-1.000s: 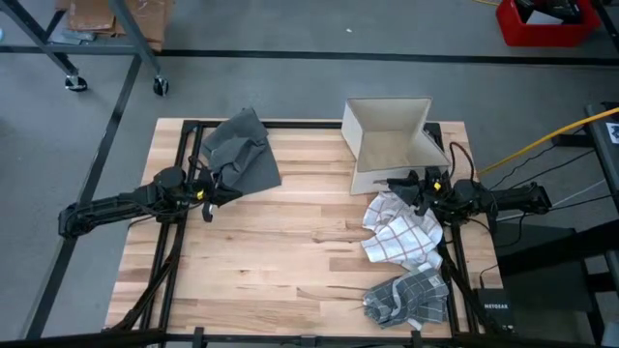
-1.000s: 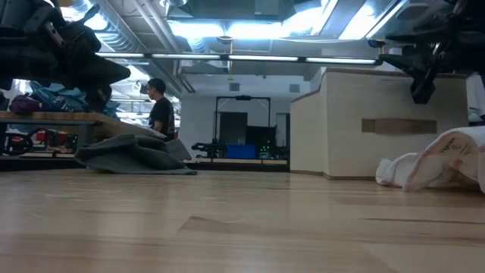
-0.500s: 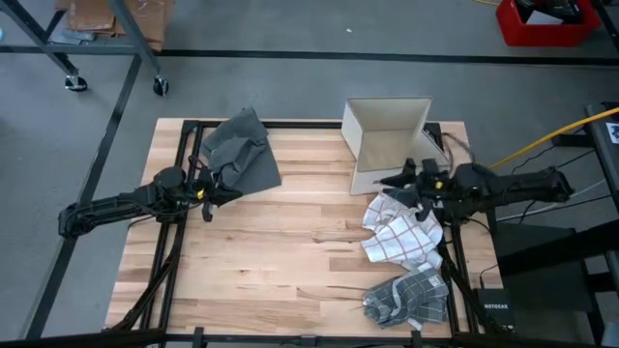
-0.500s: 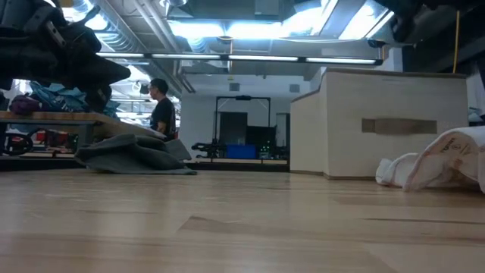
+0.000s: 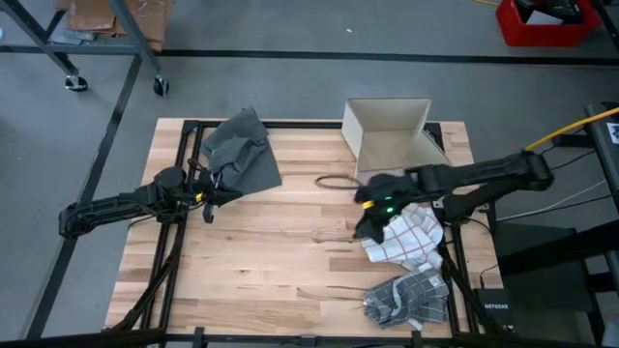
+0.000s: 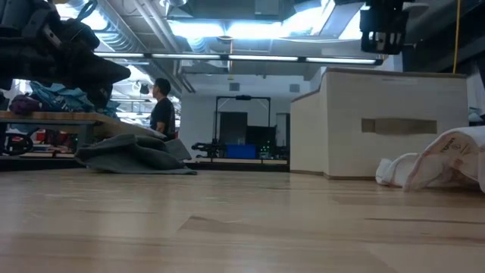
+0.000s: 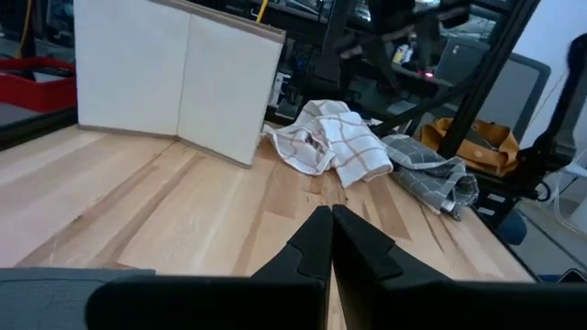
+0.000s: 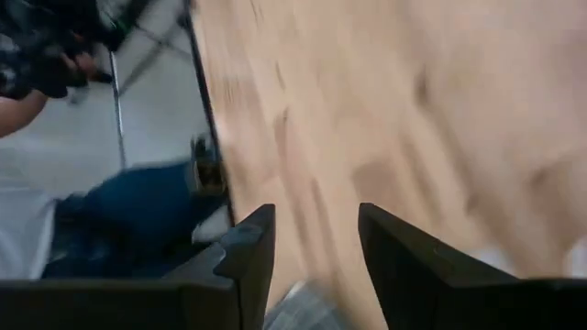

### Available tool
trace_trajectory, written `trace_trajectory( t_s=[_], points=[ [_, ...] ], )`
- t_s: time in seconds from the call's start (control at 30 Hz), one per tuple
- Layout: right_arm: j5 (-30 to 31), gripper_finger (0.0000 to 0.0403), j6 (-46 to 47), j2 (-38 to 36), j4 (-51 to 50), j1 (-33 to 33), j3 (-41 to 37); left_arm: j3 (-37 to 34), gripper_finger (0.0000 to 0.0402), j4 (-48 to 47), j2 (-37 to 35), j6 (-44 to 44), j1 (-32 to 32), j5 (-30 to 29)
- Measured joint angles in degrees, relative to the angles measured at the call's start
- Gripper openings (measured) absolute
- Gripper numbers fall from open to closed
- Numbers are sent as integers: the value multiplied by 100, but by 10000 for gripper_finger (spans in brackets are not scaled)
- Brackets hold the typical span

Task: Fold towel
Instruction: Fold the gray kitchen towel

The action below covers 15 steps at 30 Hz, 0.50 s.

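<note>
A white checked towel (image 5: 401, 237) lies crumpled near the table's right edge; it also shows in the low view (image 6: 447, 163) and the left wrist view (image 7: 326, 142). My right gripper (image 5: 368, 220) hangs open in the air over that towel's left edge, high in the low view (image 6: 383, 30), with its fingers apart in its own wrist view (image 8: 316, 225). My left gripper (image 5: 211, 196) waits shut (image 7: 330, 215) at the table's left side, beside a dark grey towel (image 5: 242, 155) that lies heaped at the far left corner.
A beige open box (image 5: 387, 140) stands at the far right of the table. A grey checked towel (image 5: 411, 298) lies bunched at the near right corner. A thin dark loop (image 5: 334, 181) of my right arm's cable hangs left of the box. A person (image 6: 161, 110) stands in the room behind. Bare wood fills the middle.
My right gripper has swung from beside the box toward the table's left, crossing over the white checked towel to its left edge. The towels have stayed where they were.
</note>
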Motion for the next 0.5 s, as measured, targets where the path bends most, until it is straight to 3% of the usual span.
trace_trajectory(
  t_s=[0.13, 0.27, 0.37, 0.5],
  points=[
    [-511, 163, 426, 940, -673, 2, 856, 0, 4, 0, 0, -36, -1, 0],
    [-564, 163, 407, 1620, -914, 4, 1515, 0, 4, -2, -2, -36, -2, 0],
    [-89, 163, 152, 1971, -776, 2, 1922, 0, 4, -2, -2, -40, -1, 0],
    [1110, 163, -387, 2315, -693, -4, 2342, 0, 4, -2, -2, -69, -2, 0]
  ],
)
